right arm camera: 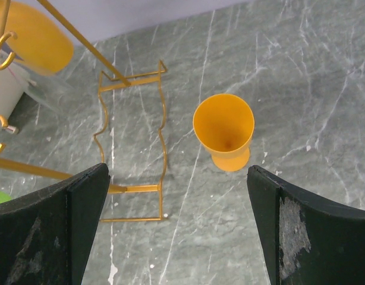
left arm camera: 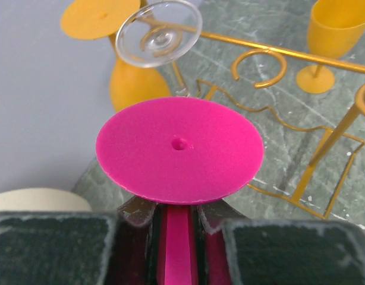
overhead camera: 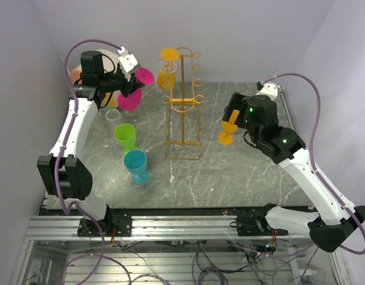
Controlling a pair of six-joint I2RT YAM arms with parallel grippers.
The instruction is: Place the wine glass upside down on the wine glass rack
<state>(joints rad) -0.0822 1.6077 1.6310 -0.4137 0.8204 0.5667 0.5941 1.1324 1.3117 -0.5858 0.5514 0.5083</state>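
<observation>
Your top view looks down from high above the near edge and takes in the whole counter point(overhead camera: 242, 172). Your left wrist view sits close behind the left hand point(left arm camera: 178, 249), facing forward along it toward the wine glass rack point(left arm camera: 313, 58). Your right wrist view looks steeply down past the right hand point(right arm camera: 178, 196) at that same rack's base.

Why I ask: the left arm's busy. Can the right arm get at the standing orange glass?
Probably yes: the right gripper hangs open well above the glass, nothing between them, rack off to one side.

No text, label or number can be read anywhere
</observation>
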